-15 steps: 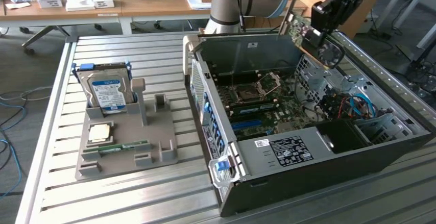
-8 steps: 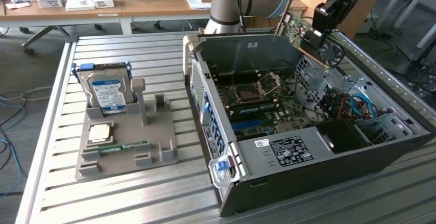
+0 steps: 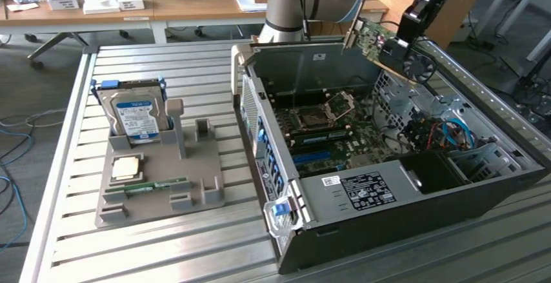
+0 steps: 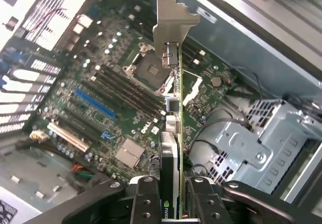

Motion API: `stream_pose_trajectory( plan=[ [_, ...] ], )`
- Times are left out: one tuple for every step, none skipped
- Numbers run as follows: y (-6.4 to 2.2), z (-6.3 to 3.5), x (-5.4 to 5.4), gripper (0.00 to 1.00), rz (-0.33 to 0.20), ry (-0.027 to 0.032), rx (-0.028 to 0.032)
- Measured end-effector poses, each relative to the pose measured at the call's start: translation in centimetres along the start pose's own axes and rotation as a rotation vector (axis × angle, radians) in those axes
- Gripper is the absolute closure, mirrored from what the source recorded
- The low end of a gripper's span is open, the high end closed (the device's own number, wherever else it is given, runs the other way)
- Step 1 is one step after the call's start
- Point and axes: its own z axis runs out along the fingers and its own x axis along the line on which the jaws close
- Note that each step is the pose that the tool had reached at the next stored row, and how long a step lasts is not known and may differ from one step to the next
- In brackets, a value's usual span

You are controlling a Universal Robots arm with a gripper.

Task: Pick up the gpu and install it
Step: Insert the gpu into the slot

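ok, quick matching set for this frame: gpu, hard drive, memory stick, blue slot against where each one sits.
1 gpu
2 hard drive
3 memory stick
4 blue slot

A lying flat on the grey holder
B on the motherboard inside the case
C clamped in the gripper above the open case
D upright in the grey holder

Pairs: 1-C, 2-D, 3-A, 4-B

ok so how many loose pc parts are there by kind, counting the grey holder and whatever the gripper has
hard drive: 1, upright on the grey holder
processor chip: 1, on the holder
memory stick: 1, on the holder
gpu: 1, clamped in the gripper above the open case
total: 4
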Motion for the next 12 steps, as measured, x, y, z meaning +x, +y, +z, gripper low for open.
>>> stream_pose_trajectory(
  plan=[
    [0.0, 0.0, 0.0, 0.73, -0.018, 0.0011, -0.0005],
    [0.0, 0.01, 0.0, 0.73, -0.036, 0.0021, -0.0009],
    [0.0, 0.01, 0.0, 0.73, -0.054, 0.0032, -0.0013],
    [0.0, 0.01, 0.0, 0.73, -0.072, 0.0042, -0.0017],
    [0.0, 0.01, 0.0, 0.73, -0.09, 0.0054, -0.0021],
    [0.0, 0.01, 0.0, 0.73, -0.109, 0.0065, -0.0025],
    [0.0, 0.01, 0.0, 0.73, -0.127, 0.0076, -0.0029],
    [0.0, 0.01, 0.0, 0.73, -0.145, 0.0087, -0.0033],
    [0.0, 0.01, 0.0, 0.73, -0.163, 0.0097, -0.0037],
    [0.0, 0.02, 0.0, 0.73, -0.181, 0.0108, -0.0041],
    [0.0, 0.01, 0.0, 0.73, -0.199, 0.0119, -0.0045],
    [0.0, 0.02, 0.0, 0.73, -0.217, 0.013, -0.0049]
  ],
)
